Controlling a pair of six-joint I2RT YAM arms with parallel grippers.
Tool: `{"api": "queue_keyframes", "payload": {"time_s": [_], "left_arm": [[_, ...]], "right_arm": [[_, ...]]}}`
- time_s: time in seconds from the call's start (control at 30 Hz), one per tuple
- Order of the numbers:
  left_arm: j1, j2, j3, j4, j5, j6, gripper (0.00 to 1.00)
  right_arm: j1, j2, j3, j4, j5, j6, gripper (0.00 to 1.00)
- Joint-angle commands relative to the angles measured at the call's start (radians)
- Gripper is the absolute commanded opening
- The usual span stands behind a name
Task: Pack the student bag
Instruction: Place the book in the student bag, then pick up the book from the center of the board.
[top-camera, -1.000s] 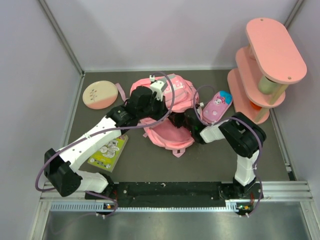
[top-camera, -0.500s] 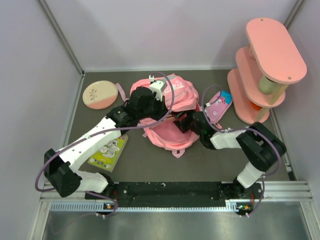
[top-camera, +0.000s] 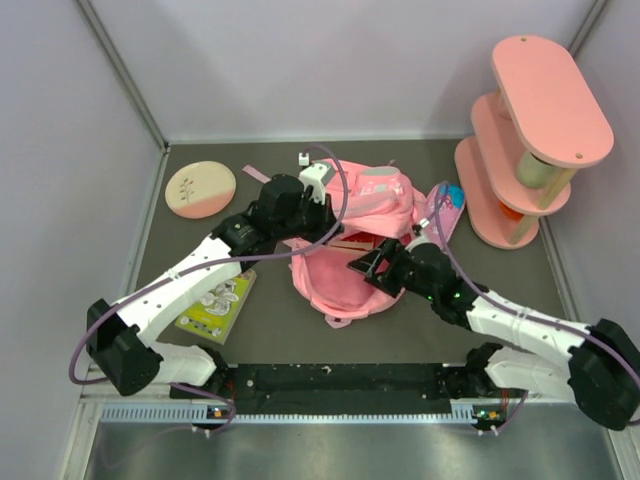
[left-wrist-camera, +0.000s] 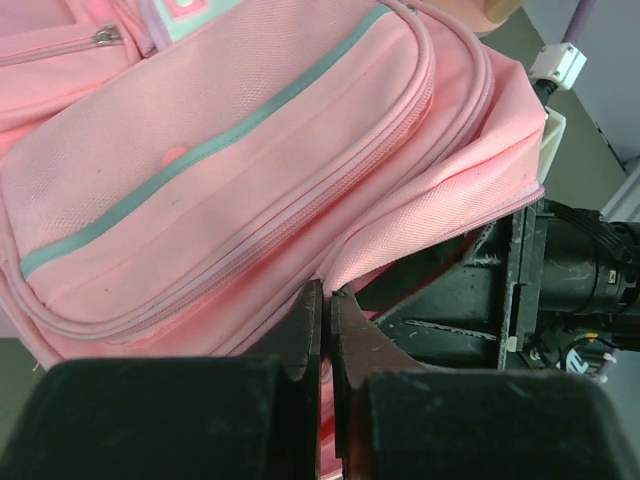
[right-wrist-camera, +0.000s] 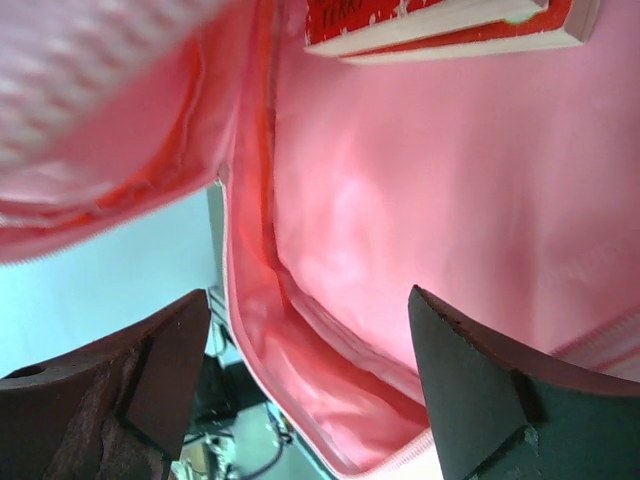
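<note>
A round pink disc with a sprig drawing (top-camera: 200, 190) lies well to the left of my left gripper (left-wrist-camera: 326, 300), and a green cartoon sheet (top-camera: 215, 302) sits in front of it on that side. Far right of my right gripper (right-wrist-camera: 308, 300) stands a pink tiered shelf (top-camera: 530, 130), with a cartoon pencil case (top-camera: 446, 204) between the two. A red-edged book (right-wrist-camera: 440, 25) shows just ahead of that gripper.

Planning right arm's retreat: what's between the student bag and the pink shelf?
A small pink pencil case lies there, close against the student bag and near the base of the pink shelf; seen in the top view.
</note>
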Motion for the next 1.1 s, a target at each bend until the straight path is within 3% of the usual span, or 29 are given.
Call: {"api": "queue_keyframes", "payload": {"time_s": [0.0,0.17,0.43,0.63,0.8,1.07], "left_arm": [[0.037,-0.005,0.005,0.120,-0.103,-0.026,0.00],[0.037,-0.003,0.008,0.125,-0.129,-0.052,0.00],[0.037,-0.086,-0.053,0.129,-0.207,-0.063,0.00],[0.035,-0.135,-0.122,0.132,-0.204,-0.099,0.00],[0.037,-0.097,-0.113,0.134,-0.201,-0.110,0.00],[0.037,-0.002,-0.071,0.142,-0.210,-0.150,0.00]], "right_arm": [[0.013,-0.149,-0.009,-0.123,0.047,-0.102,0.79],[0.004,-0.163,-0.006,-0.123,0.067,-0.107,0.84],[-0.131,0.160,0.161,0.024,-0.121,-0.154,0.85],[-0.206,0.360,0.379,-0.008,-0.254,-0.260,0.84],[-0.228,0.340,0.411,-0.108,-0.292,-0.312,0.84],[-0.226,0.106,0.166,-0.111,-0.384,-0.285,0.86]]}}
